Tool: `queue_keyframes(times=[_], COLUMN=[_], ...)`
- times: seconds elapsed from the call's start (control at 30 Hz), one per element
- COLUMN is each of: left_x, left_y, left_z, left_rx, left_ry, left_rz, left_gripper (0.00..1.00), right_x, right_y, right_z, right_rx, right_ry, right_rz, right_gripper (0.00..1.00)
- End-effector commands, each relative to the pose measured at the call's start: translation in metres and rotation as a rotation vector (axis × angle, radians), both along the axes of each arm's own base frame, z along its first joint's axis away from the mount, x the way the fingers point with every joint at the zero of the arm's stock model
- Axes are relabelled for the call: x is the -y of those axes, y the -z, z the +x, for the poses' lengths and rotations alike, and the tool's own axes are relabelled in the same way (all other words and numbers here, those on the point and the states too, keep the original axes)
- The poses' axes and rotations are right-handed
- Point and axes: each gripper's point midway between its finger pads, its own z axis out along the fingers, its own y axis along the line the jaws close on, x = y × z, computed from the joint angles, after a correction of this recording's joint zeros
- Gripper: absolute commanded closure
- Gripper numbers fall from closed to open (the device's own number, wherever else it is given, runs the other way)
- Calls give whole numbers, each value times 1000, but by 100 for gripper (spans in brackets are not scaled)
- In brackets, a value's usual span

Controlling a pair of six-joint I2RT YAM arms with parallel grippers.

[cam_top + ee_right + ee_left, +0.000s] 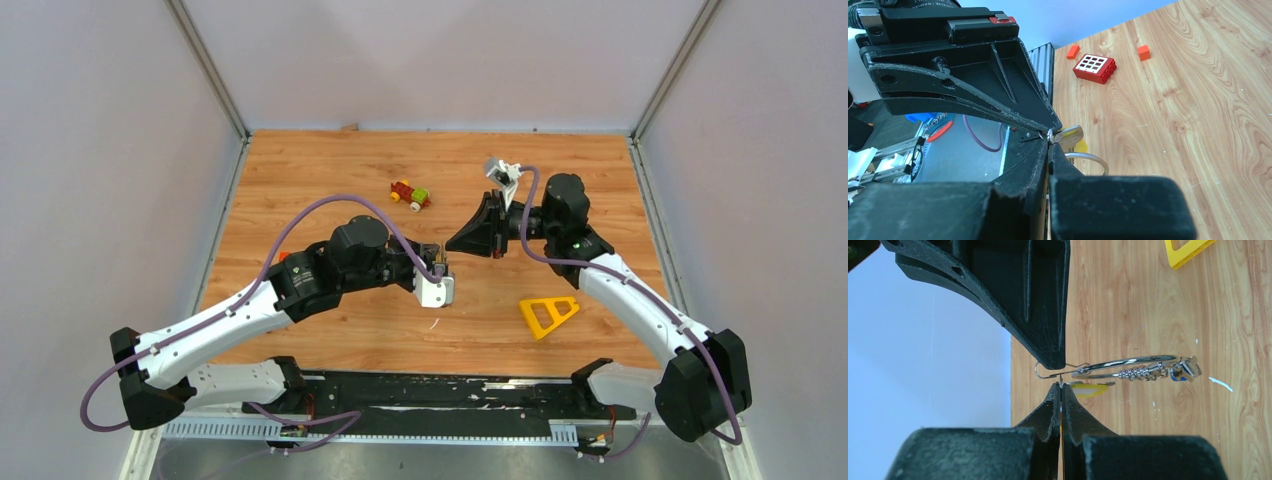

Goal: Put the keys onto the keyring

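My two grippers meet tip to tip above the middle of the table. The left gripper [1061, 386] is shut on a thin silver key, seen edge-on in its own view and flat as the key [1068, 136] in the right wrist view. Beside it, the right gripper [1049, 144] is shut on the open hooked end of the keyring [1128, 364], a silver wire ring with a spring coil. A pale yellow tag [1091, 389] and a blue tag [1177, 376] hang at the ring. In the top view the left gripper [443, 263] and right gripper [455, 243] hide both.
A yellow plastic triangle [547, 313] lies right of centre near the front. A red-green-yellow toy car [410, 194] sits behind the grippers. The right wrist view shows a red brick [1094, 67] and two small orange blocks [1143, 52] on the wooden table [300, 190].
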Motion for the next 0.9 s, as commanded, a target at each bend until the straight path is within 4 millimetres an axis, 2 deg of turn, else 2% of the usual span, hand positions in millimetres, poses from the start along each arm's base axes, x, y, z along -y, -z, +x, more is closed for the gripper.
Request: queue_keyframes(times=[0.0, 0.67, 0.87], left_x=[5, 13, 7], left_y=[-30, -32, -32], left_z=[-3, -1, 2], left_rx=[48, 36, 64], left_ry=[25, 19, 0], left_rz=[-68, -51, -35], left_gripper=[100, 100, 100], right_x=[0, 0, 2], right_y=[-3, 1, -1], right_z=[3, 6, 4], right_rx=[7, 2, 11], right_ry=[13, 33, 27], right_rz=[8, -1, 2], right_gripper=[100, 100, 100])
